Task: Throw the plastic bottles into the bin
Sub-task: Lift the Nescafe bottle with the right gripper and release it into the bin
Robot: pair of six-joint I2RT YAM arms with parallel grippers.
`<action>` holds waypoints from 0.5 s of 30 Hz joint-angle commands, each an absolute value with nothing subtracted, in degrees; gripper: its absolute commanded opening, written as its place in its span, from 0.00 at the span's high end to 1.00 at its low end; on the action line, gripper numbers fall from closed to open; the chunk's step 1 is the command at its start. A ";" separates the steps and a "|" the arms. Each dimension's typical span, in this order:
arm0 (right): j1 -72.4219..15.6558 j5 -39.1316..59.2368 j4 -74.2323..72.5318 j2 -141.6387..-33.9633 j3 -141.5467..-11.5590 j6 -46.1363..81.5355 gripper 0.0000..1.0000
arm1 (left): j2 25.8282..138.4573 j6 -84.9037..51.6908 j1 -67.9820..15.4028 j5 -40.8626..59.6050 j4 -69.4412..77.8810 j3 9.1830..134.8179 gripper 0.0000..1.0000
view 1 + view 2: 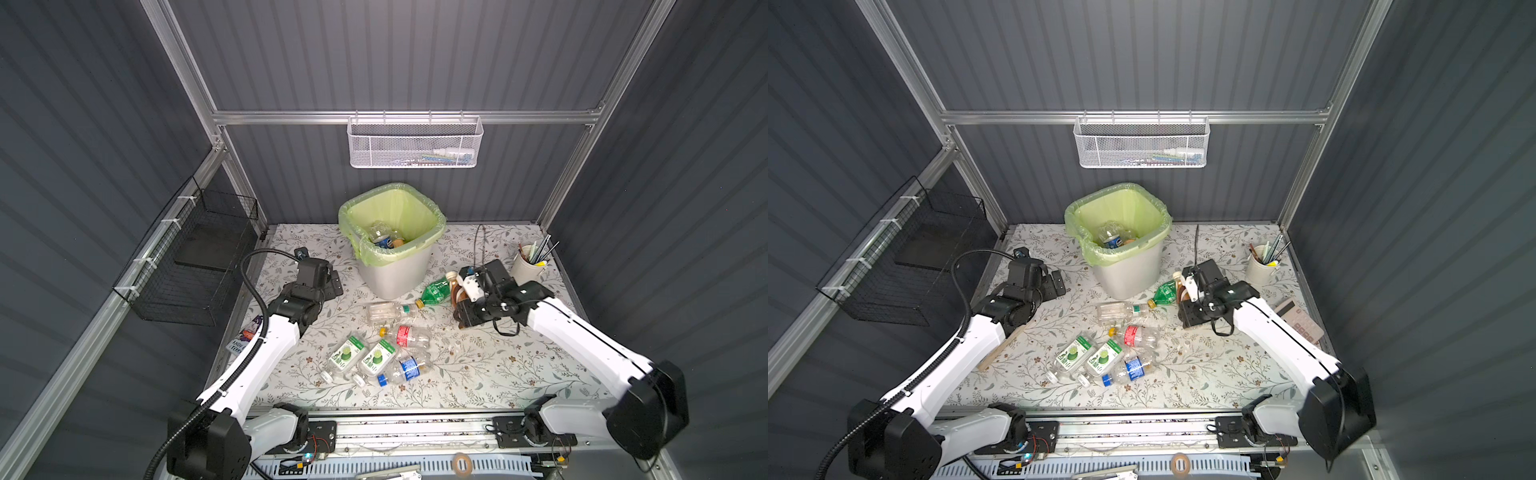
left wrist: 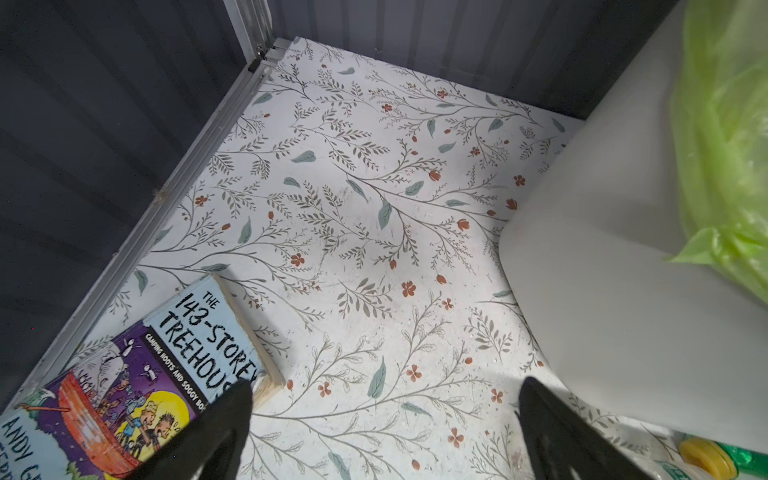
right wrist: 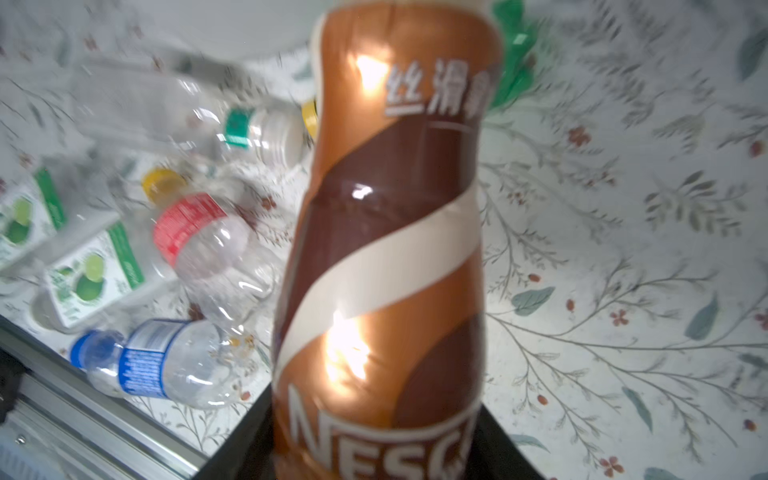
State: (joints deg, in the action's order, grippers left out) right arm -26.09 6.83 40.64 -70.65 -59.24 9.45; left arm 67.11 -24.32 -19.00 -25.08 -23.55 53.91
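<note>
Right jaws: clamped on the brown bottle (image 3: 386,249), one jaw against each side of its lower body in the right wrist view. In both top views that bottle shows at the tip of the right arm (image 1: 582,345), just right of the bin (image 1: 395,274) and touching or nearly touching the green bottle (image 1: 436,291). It is clear of the table (image 1: 478,365).

Left jaws: spread wide, nothing between them. In the left wrist view they hang over bare table, with a book (image 2: 145,374) on one side and the bin wall on the other. In both top views the left arm (image 1: 270,353) ends just left of the bin.

Bin stands at the back centre of the table, green bag folded over its rim. We see at least two bottles inside (image 1: 384,237), one with a blue label.

Bottles lying on the table in front of the bin:
- green bottle, yellow cap, nearest the bin
- clear bottle with a green band (image 1: 386,311), just in front of the bin
- red-label bottle (image 1: 409,336), yellow cap
- two lime-label bottles (image 1: 347,357) (image 1: 374,359), side by side
- blue-label bottle (image 1: 405,368), blue cap, touching the lime pair

Off task: pen cup (image 1: 528,266) at back right, calculator (image 1: 1300,322) partly under the right arm.
</note>
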 commanded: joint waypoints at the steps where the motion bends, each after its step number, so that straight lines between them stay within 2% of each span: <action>1: -22.02 8.91 35.42 -64.54 -58.89 13.46 0.46 | 66.66 -25.24 -18.54 -27.38 -24.58 53.12 0.00; 5: -15.91 11.58 27.43 -55.58 -58.52 17.79 0.45 | 66.65 -25.34 -18.48 -27.49 -24.38 53.04 0.00; 8: -13.22 13.39 20.19 -54.45 -60.36 21.29 0.42 | 66.98 -23.39 -18.54 -25.11 -23.23 52.97 0.00; 11: -13.01 17.85 14.59 -59.29 -65.78 24.78 0.42 | 67.74 -22.11 -18.54 -23.19 -23.50 53.68 0.00; 15: -14.59 26.63 4.23 -71.09 -74.48 33.53 0.45 | 67.40 -22.24 -18.63 -22.52 -23.58 53.29 0.00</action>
